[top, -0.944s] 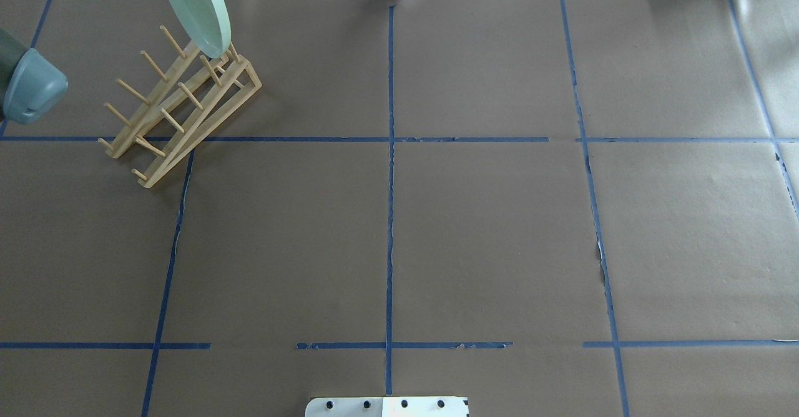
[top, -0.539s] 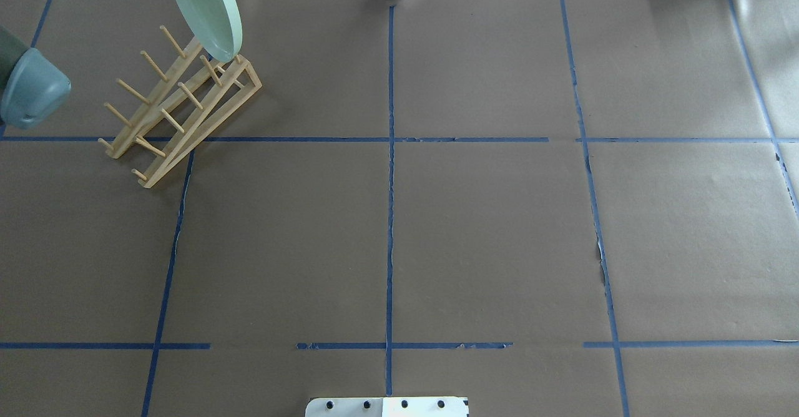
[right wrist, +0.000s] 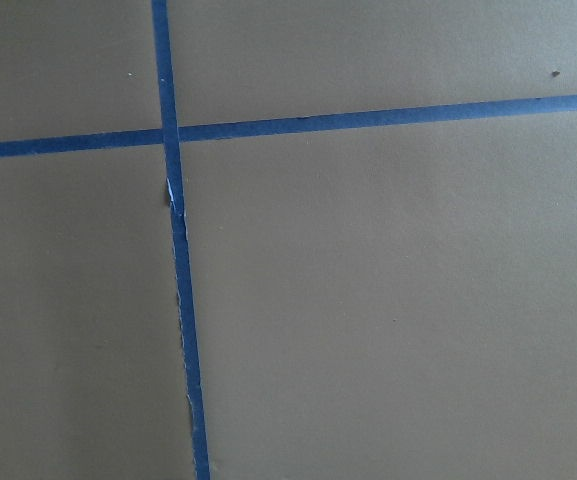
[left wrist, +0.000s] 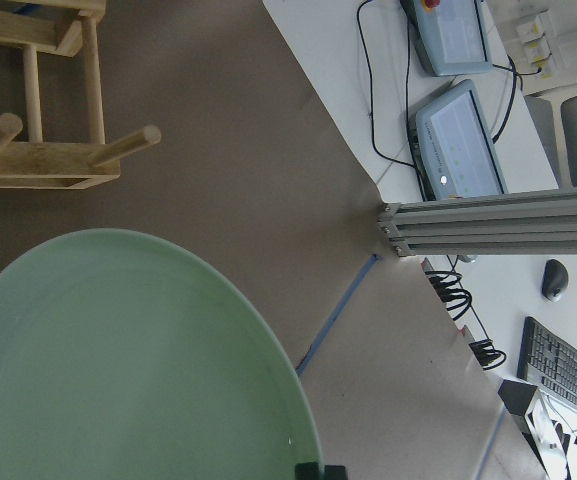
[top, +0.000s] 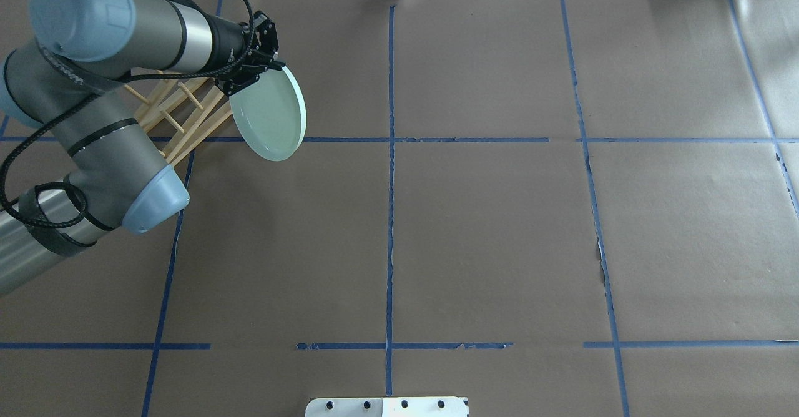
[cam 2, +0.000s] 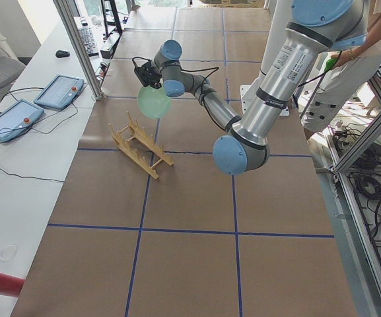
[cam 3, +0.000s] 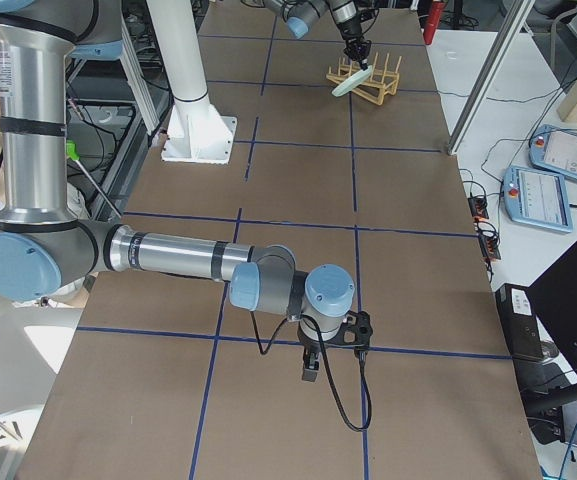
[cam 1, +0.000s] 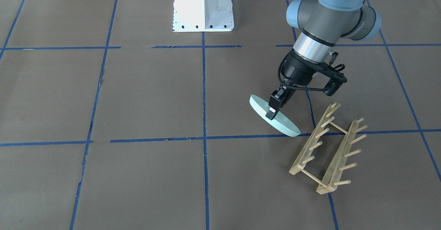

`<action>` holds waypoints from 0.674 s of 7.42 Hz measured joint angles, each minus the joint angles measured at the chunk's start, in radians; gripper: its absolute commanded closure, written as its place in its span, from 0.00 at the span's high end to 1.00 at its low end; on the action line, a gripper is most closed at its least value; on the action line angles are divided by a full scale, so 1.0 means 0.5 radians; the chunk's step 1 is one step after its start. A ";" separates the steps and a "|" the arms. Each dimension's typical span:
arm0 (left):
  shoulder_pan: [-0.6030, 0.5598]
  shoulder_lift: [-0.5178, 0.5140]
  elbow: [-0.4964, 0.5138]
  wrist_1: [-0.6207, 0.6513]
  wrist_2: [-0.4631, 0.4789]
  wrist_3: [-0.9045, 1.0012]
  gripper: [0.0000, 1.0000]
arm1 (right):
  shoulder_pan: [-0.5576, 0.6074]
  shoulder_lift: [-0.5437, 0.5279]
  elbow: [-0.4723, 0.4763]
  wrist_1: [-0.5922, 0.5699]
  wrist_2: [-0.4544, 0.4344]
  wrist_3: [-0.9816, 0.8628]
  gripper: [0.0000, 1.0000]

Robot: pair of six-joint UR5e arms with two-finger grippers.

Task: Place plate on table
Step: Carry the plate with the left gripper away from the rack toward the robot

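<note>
Above table (top: 499, 230), plate (top: 269, 114) in left end effector (cam 1: 272, 110).

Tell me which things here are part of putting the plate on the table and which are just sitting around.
In the job: plate, tilted, held at its rim by the left gripper; table.
Just there: wooden rack, white robot base, right gripper, far from the plate.
</note>
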 measured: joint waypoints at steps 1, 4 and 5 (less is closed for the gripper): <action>0.065 -0.034 -0.028 0.232 0.021 0.145 0.00 | 0.000 0.000 -0.001 0.000 0.000 0.000 1.00; 0.207 -0.183 -0.110 0.927 0.030 0.550 0.00 | 0.000 0.000 0.000 0.000 0.000 0.000 1.00; 0.265 -0.220 -0.088 1.063 0.029 0.658 0.00 | 0.000 0.000 0.000 0.000 0.000 0.000 1.00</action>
